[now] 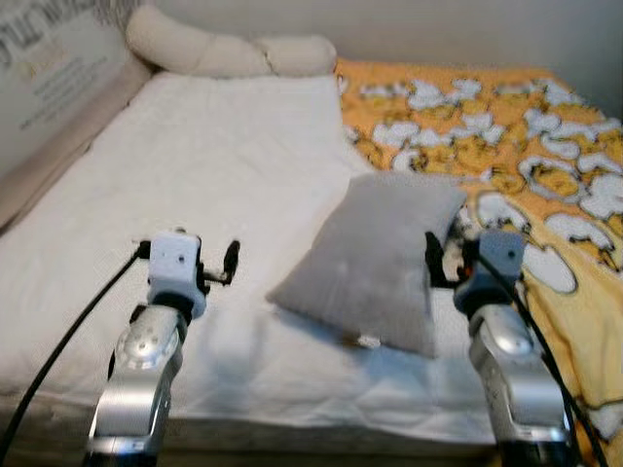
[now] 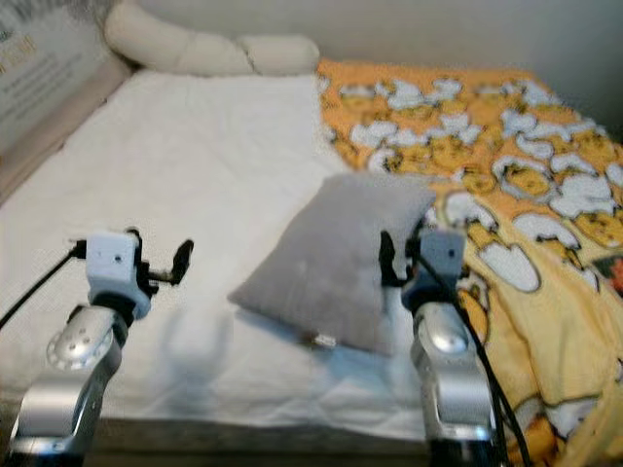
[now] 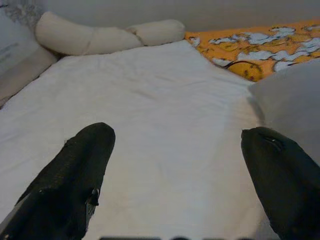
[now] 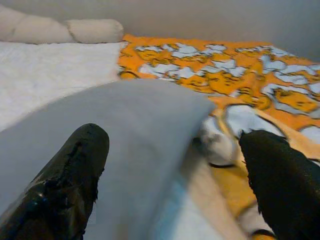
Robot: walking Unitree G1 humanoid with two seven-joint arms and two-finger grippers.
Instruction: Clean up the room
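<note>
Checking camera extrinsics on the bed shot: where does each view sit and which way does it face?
Left and right eye: on the head, looking down at the bed; both arms, left gripper, right gripper.
Left wrist: along open fingers over white sheet.
Right wrist: along open fingers straddling the grey pillow's edge.
Shared: pillow, patterned blanket.

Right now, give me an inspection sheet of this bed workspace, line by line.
Surface: bed with white sheet, lightly wrinkled.
Job's things: grey pillow lying askew mid-bed; orange patterned blanket rumpled on the robot's right.
Clutter: nothing seen.
Claws: left claw open above bare sheet; right claw open, straddling the pillow's right edge.
Cables: black cable along the left arm; another along the right arm.
Surroundings: long cream bolster at the far end; wall behind.
</note>
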